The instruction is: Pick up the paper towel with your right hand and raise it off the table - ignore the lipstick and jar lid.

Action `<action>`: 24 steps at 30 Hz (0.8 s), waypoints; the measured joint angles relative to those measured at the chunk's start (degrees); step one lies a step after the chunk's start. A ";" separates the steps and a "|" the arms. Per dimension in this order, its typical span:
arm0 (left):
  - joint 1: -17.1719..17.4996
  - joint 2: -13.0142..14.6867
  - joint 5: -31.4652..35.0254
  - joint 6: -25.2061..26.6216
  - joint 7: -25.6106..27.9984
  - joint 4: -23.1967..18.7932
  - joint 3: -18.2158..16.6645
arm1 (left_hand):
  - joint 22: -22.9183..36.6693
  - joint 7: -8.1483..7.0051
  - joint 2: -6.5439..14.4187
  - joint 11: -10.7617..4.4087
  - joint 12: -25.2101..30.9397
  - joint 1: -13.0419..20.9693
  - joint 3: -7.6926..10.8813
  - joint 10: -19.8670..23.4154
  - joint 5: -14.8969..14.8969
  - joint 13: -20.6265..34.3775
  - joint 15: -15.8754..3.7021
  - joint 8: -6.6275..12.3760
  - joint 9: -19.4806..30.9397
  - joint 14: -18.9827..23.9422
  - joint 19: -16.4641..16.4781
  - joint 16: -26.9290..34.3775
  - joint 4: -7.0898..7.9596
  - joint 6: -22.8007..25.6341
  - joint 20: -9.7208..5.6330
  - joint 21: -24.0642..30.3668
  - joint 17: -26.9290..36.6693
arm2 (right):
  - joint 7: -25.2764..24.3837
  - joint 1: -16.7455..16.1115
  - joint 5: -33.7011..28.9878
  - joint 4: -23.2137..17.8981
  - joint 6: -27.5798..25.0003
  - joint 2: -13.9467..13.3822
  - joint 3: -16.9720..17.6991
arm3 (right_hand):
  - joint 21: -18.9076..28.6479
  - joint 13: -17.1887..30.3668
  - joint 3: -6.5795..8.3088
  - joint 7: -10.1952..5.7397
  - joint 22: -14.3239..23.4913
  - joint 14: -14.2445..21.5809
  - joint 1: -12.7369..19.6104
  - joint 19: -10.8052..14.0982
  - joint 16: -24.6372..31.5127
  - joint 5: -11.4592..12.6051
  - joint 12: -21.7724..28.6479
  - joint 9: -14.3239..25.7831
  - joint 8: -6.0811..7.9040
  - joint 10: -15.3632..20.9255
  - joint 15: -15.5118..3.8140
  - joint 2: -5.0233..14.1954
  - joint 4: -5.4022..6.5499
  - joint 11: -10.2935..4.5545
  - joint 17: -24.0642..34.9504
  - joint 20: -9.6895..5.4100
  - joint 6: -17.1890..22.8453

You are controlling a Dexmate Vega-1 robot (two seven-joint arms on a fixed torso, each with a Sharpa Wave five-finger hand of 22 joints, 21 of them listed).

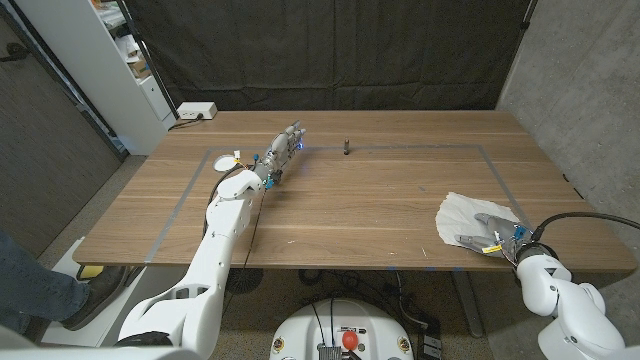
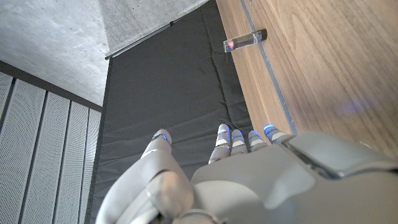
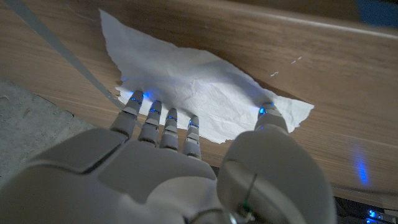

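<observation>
The white, crumpled paper towel (image 1: 468, 213) lies near the table's front right corner, spread out in the right wrist view (image 3: 199, 93). My right hand (image 1: 492, 238) sits at its near edge, fingers and thumb spread, with the fingertips (image 3: 163, 118) touching the sheet and nothing gripped. My left hand (image 1: 283, 150) hovers over the far middle of the table with its fingers straight and apart, holding nothing (image 2: 249, 180). The small dark lipstick (image 1: 346, 148) stands a little to that hand's right, and it also appears in the left wrist view (image 2: 245, 40).
Grey tape (image 1: 420, 147) marks a rectangle on the wooden table. A white box (image 1: 197, 111) sits at the far left corner, beside a white shelf (image 1: 120, 60). A person's leg (image 1: 30, 285) is at the picture's lower left. The table's front edge (image 1: 430, 268) runs just below my right hand.
</observation>
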 measured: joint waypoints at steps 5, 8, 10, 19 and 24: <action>0.03 -0.02 0.02 0.10 -0.08 -0.04 -0.06 | 0.00 0.00 0.00 -0.21 0.00 0.00 -0.23 -0.21 0.00 0.00 0.00 0.00 0.00 0.00 0.00 0.00 -0.23 0.00 0.00 0.00 0.00 | 0.07 0.11 -0.92 0.28 -1.15 -0.73 -0.88 | 0.31 0.00 -0.02 -0.75 0.31 4.39 2.24 1.91 1.53 1.08 0.96 0.00 0.73 3.95 -2.99 1.20 -0.05 -0.60 0.11 0.02 3.55; 0.19 -0.02 0.02 0.13 -0.15 -0.17 -0.13 | 0.00 0.00 0.00 -0.21 0.00 0.00 -0.23 -0.21 0.00 0.00 0.00 0.00 0.00 0.00 0.00 0.00 -0.23 0.00 0.00 0.00 0.00 | 0.07 0.12 -1.53 0.43 -1.85 -1.09 -1.51 | 0.31 -0.02 0.29 -1.26 0.35 7.45 3.11 3.25 2.70 1.47 1.35 0.08 1.23 6.61 -4.77 2.03 -0.36 -1.10 0.46 -0.08 6.20; 0.31 -0.03 0.00 0.14 -0.21 -0.26 -0.20 | 0.00 0.00 0.00 -0.21 0.00 0.00 -0.23 -0.21 0.00 0.00 0.00 0.00 0.00 0.00 0.00 0.00 -0.23 0.00 0.00 0.00 0.00 | 0.00 0.12 -1.86 0.48 -2.26 -1.25 -1.76 | 0.36 -0.01 0.29 -1.51 0.36 9.85 3.35 4.11 3.67 1.64 1.85 0.11 1.73 8.57 -5.78 2.16 -0.36 -1.64 0.85 -0.13 8.16; 0.67 -0.06 -0.30 0.15 -0.37 -0.43 -0.44 | 0.00 0.00 0.02 -0.21 0.00 -0.01 -0.23 -0.21 0.00 0.00 0.00 0.00 0.00 0.00 0.00 0.00 -0.23 0.00 -0.01 0.00 0.00 | -0.66 0.07 -2.69 0.82 -3.49 -1.76 -2.78 | 0.87 0.15 0.12 -2.14 0.35 14.44 3.98 6.47 5.51 1.70 2.67 0.17 2.34 13.65 -6.65 2.61 -0.20 -3.26 1.68 -0.15 12.40; 0.87 -0.07 -0.52 0.15 -0.48 -0.48 -0.59 | 0.00 0.00 0.22 -0.21 0.00 -0.22 -0.23 -0.21 0.00 0.00 0.00 0.00 0.00 0.00 0.00 0.00 -0.22 0.00 -0.01 0.00 0.00 | -1.22 0.07 -2.76 1.01 -3.68 -2.02 -3.15 | 1.21 0.14 0.12 -2.55 0.35 16.60 4.34 8.46 6.29 1.70 3.11 0.16 2.78 15.99 -6.75 2.97 -0.20 -3.98 1.97 -0.36 14.63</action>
